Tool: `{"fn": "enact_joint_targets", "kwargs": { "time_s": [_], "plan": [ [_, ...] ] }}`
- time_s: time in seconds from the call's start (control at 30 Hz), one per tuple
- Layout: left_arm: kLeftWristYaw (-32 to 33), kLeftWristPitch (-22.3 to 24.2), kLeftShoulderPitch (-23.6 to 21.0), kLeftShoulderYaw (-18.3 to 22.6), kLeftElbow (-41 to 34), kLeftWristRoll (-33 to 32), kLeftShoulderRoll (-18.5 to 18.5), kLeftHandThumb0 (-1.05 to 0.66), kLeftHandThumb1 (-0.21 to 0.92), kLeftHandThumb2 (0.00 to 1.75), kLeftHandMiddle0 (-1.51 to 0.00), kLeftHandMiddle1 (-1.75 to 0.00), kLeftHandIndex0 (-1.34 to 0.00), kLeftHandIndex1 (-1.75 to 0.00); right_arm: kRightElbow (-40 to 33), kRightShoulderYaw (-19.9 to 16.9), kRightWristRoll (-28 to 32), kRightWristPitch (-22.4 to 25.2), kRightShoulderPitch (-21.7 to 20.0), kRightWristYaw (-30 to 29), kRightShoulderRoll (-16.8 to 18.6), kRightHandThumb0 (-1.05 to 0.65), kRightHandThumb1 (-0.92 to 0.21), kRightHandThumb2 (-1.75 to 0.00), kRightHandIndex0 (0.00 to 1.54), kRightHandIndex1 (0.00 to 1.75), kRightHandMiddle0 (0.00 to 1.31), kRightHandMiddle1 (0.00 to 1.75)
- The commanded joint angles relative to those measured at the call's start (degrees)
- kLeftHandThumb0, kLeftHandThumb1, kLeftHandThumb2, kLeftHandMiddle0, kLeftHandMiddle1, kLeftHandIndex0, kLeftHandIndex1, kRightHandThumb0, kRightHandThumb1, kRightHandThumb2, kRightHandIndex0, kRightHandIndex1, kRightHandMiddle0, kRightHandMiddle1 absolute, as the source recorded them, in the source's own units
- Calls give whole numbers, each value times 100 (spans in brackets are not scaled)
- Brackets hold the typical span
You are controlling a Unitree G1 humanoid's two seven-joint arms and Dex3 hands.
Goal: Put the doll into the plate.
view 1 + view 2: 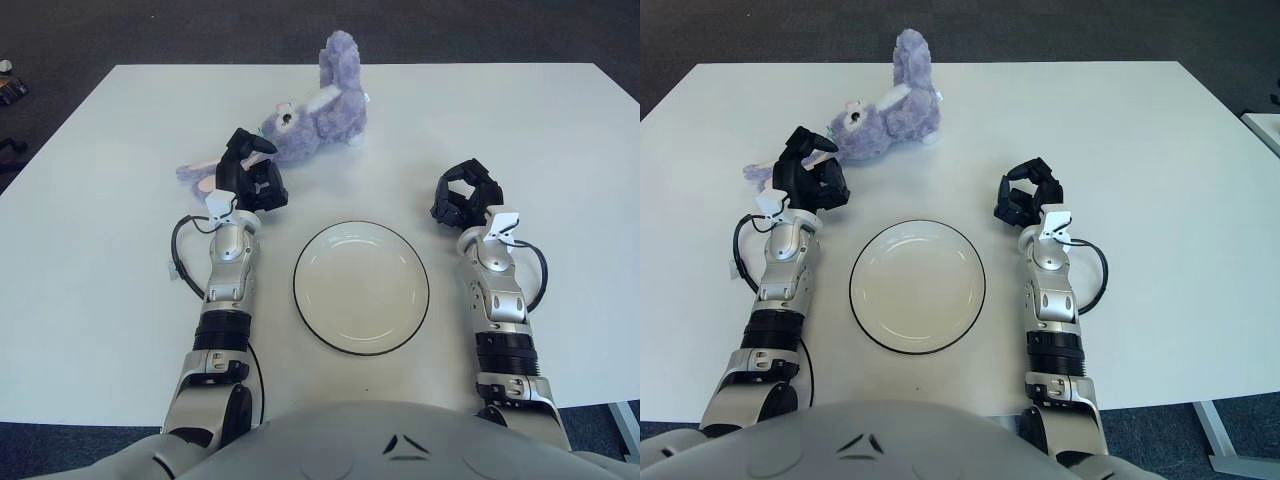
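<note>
A purple plush doll [315, 112] lies on its side at the upper centre of the white table [560, 150]. The left hand [250, 172] sits just below the doll's head, fingers curled and holding nothing. An empty white plate [361, 287] with a dark rim lies at centre. The right hand [464, 197] shows right of the plate, fingers curled, holding nothing.

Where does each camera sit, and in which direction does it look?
Left eye view: on the robot's head, looking forward and down at the white table; both forearms, the left hand and right hand, and the torso edge show.
Right eye view: beside it, slightly to the right, same direction; the same arms and torso show.
Shared: the purple doll lying beyond the empty plate, the left hand close to the doll.
</note>
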Motion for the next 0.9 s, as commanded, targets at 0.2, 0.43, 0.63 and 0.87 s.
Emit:
{"fn": "enact_joint_targets", "kwargs": {
  "time_s": [0.2, 0.43, 0.63, 0.87],
  "plan": [
    [-83, 74, 378, -10, 195, -19, 8, -50, 26, 138, -130, -175, -66, -175, 157, 57, -26, 332, 189, 94, -11, -45, -45, -116, 127, 175, 52, 175],
    [-179, 84, 366, -8, 204, -54, 45, -50, 26, 138, -130, -175, -66, -175, 131, 87, -55, 410, 197, 108, -36, -45, -45, -116, 127, 175, 52, 175],
    [-283, 107, 364, 4, 170, -90, 86, -50, 27, 137, -130, -175, -65, -175, 124, 112, -67, 444, 214, 86, -25, -45, -45, -116, 127, 175, 51, 175],
    [-285, 129, 361, -33, 24, 66, 164, -47, 35, 127, -126, -175, -59, -175, 153, 118, -50, 497, 216, 86, -21, -44, -45, -115, 126, 175, 51, 175]
  ]
}}
